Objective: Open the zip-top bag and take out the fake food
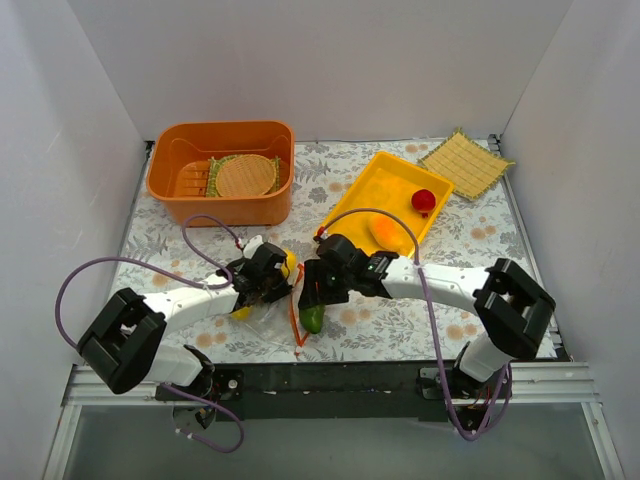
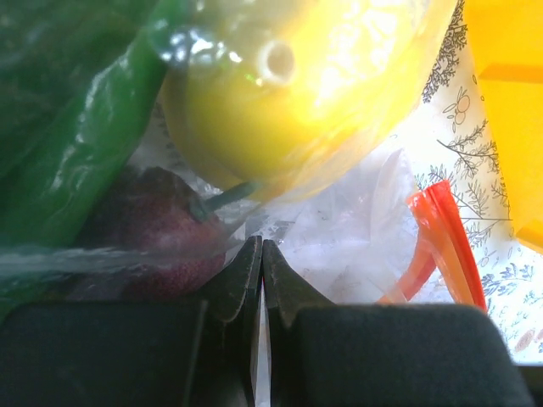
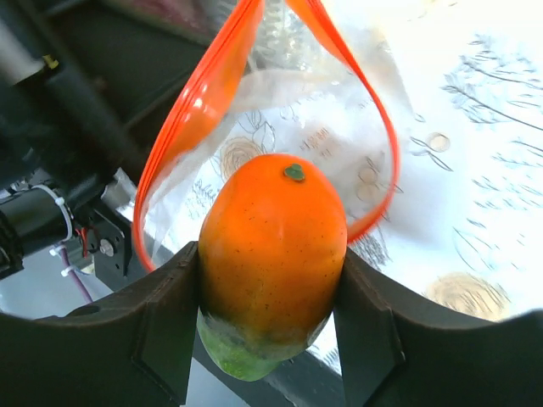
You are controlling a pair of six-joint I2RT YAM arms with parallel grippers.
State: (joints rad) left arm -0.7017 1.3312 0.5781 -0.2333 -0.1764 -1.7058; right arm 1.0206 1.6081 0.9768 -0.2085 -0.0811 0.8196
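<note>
1. Jaws on the left gripper (image 2: 261,254) are pressed together, apparently pinching a fold of the clear crinkly plastic zip-top bag (image 1: 265,322). Jaws on the right gripper (image 3: 271,259) are clamped on the flanks of an orange-and-green glossy plastic fruit (image 3: 271,220), held at the bag's open mouth near the front of the floral tabletop (image 1: 480,240).
2. Thin film can slip out of the left pinch if the right arm tugs, and the bag would then drag along with the fruit.
3. I cannot tell whether the fruit's tip is clear of the orange-red zip strip (image 3: 208,93) looping behind it. A low or sideways exit could snag the strip and flip the bag.
4. The fruit is smooth and rounded, so a quick swing toward the yellow plastic tray (image 1: 380,185) could squirt it loose.
5. A glossy yellow lemon-like piece (image 2: 288,93), a green piece (image 2: 85,127) and a dark purple piece (image 2: 153,229) lie inside the bag, close to the left pinch. Raising that fold could spill them onto the tabletop.
</note>
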